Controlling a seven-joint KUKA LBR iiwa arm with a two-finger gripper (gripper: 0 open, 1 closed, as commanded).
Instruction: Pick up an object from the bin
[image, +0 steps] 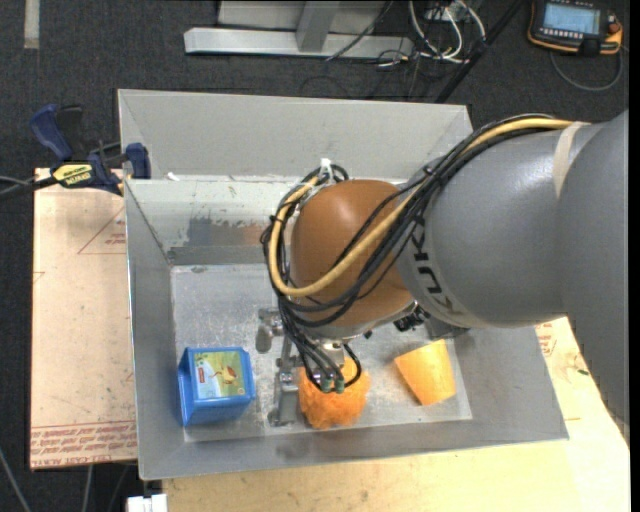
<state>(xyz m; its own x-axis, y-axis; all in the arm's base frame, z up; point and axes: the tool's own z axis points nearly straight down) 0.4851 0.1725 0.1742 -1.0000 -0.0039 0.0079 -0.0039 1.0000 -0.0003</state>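
Near the front wall of the bin (150, 300), the gripper (300, 392) is lowered almost to the floor beneath the bent wrist; its width cannot be told. A fuzzy orange lump (338, 404) is seen against it, between a blue box (213, 385) and an orange cup (427, 371).

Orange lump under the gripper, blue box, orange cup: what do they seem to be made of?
Orange lump under the gripper: looks like soft, fuzzy cloth or sponge; its outline is ragged and matte. Blue box: likely printed cardboard, with flat faces, straight edges and a printed picture on top. Orange cup: probably smooth plastic, with even colour and clean edges.
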